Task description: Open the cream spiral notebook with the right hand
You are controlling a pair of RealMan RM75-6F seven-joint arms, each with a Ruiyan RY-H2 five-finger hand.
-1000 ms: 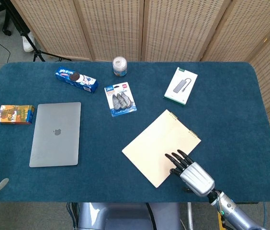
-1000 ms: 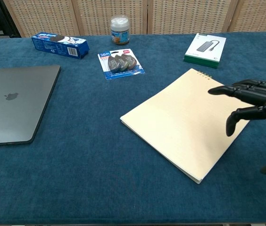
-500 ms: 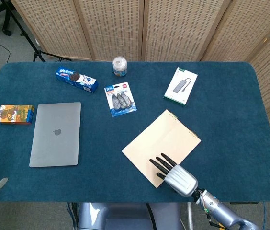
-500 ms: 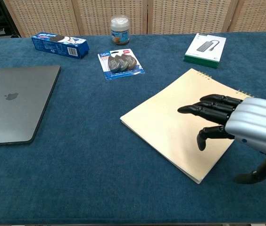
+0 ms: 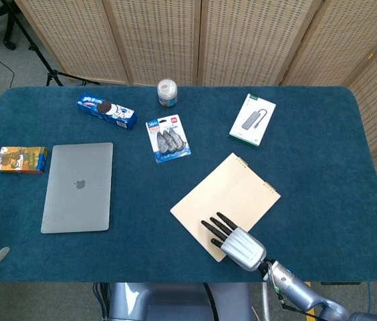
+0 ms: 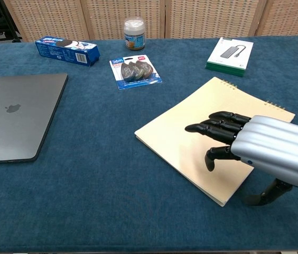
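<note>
Right hand [image 6: 254, 145] has slid further left over the closed notebook [image 5: 225, 200], fingers spread and holding nothing, cover still unlifted.

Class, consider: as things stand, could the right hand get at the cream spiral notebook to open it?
Probably yes. The right hand already hovers over the closed notebook with its fingers spread, and nothing lies between them. The notebook's near edge looks free, with only bare table around it.

The blue-carpeted bench [image 5: 322, 160] is occupied by a closed laptop [image 5: 78, 187], cream spiral notebook [image 5: 225, 200], cookie pack [image 5: 106, 112], jar [image 5: 167, 93], tape pack [image 5: 168, 138], boxed hub [image 5: 253, 120] and snack box [image 5: 21, 160].
</note>
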